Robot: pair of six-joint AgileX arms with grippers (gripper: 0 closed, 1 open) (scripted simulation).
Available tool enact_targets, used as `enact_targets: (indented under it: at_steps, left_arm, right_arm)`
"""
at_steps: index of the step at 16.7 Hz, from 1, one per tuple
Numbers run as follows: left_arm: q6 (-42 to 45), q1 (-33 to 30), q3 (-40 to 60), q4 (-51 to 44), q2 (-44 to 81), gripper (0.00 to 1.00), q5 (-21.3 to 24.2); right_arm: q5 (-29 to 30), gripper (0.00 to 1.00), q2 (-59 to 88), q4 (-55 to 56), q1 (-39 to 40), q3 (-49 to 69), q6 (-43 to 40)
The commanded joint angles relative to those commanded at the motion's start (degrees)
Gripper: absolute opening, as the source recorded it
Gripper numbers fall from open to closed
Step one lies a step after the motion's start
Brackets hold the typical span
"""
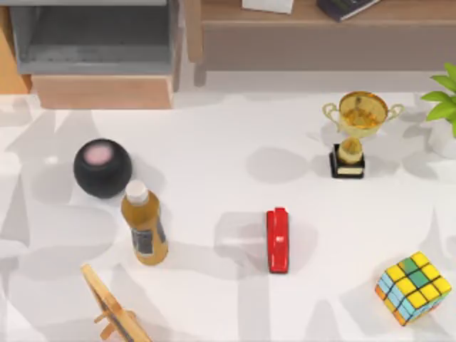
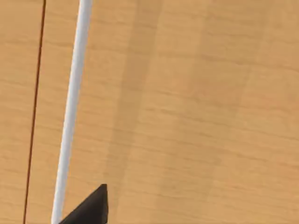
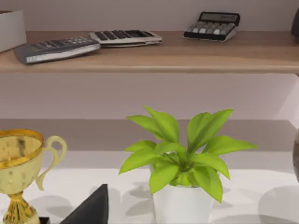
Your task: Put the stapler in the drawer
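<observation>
Lying flat on the white tabletop [image 1: 214,142], the stapler [image 1: 278,240] sits well below and to the right of the drawer [image 1: 100,53], which stands open at the far left corner with its grey floor bare. Taking the stapler as your landmark: the amber bottle [image 1: 144,224] lies to its left, the trophy [image 1: 354,132] beyond it to the right, the colour cube [image 1: 413,287] nearer and to the right. You should expect a light, rigid, glossy bar, likely slippery, so pinch it across its narrow width near the middle. Neither arm is near it; the left wrist camera faces a tan wooden panel [image 2: 196,116] with a pale rod [image 2: 70,112], the right looks toward the potted plant [image 3: 182,163] and shelf [image 3: 154,58]. You cannot tell whether either set of jaws is parted or closed.
</observation>
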Motion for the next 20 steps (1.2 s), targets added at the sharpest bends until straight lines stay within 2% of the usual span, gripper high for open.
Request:
enact_targets:
  at_steps: [6, 13, 20]
  left_arm:
    - [11.42, 3.14, 7.87, 8.3, 16.56, 1.0, 2.84]
    - [12.03, 3.02, 8.28, 8.57, 17.47, 1.0, 2.87]
    - [12.04, 1.87, 14.85, 5.34, 20.57, 1.0, 1.59]
  right_arm:
    - [0.0, 1.0, 0.0, 0.0, 0.0, 0.0, 0.0]
    - [0.0, 1.0, 0.0, 0.0, 0.0, 0.0, 0.0]
    - [0.0, 1.0, 0.0, 0.0, 0.0, 0.0, 0.0]
